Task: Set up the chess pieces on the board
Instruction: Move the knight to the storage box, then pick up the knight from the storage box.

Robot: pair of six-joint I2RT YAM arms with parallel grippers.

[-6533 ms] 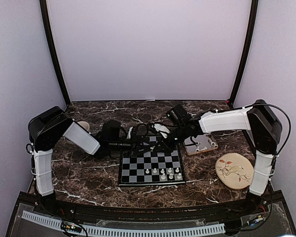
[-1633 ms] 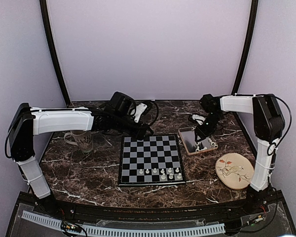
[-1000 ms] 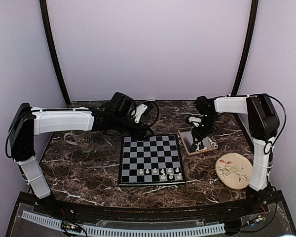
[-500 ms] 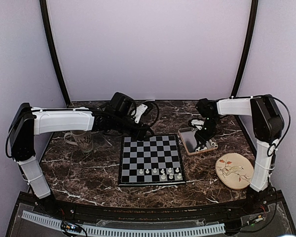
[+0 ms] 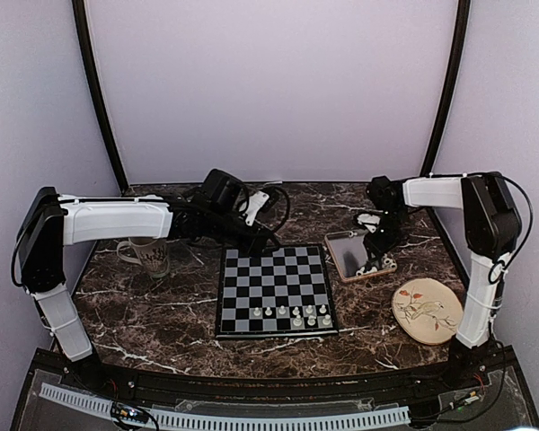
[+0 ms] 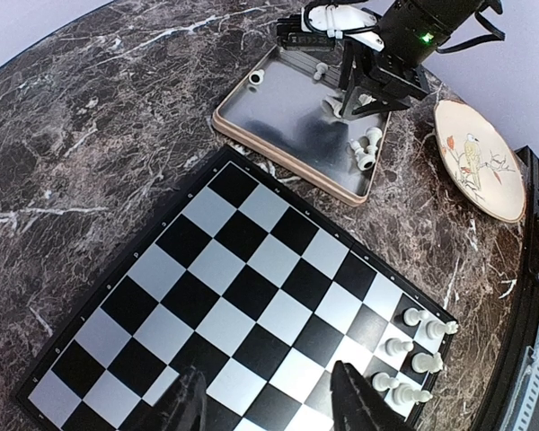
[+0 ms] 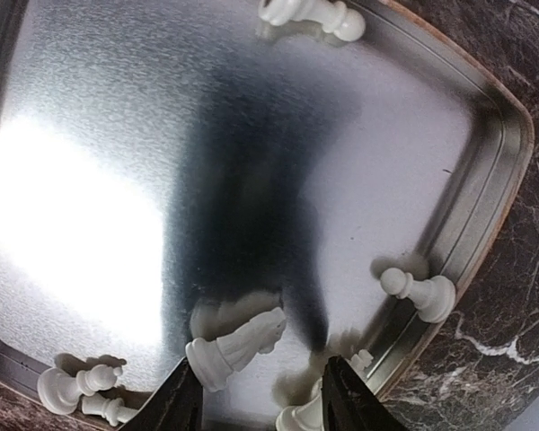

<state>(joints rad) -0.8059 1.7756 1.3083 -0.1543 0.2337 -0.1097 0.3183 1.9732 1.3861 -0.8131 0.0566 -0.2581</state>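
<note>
**Piece Handling: Light, Hard, Prone to Roll**

Some pieces (image 6: 398, 347) stand on the board (image 6: 251, 296); the rest lie in the tray (image 7: 490, 171). The right gripper (image 7: 260, 391) hangs parted and empty astride a fallen knight (image 7: 236, 346). The left gripper (image 6: 265, 404), parted and empty, hovers over the board. Pinch the knight across its waist, because the polished tray probably lets it skid. The marble table (image 5: 162, 296) offers free room.

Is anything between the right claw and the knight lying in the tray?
Nothing visible. The knight lies on its side on the tray, between the open fingers of the right claw.
</note>
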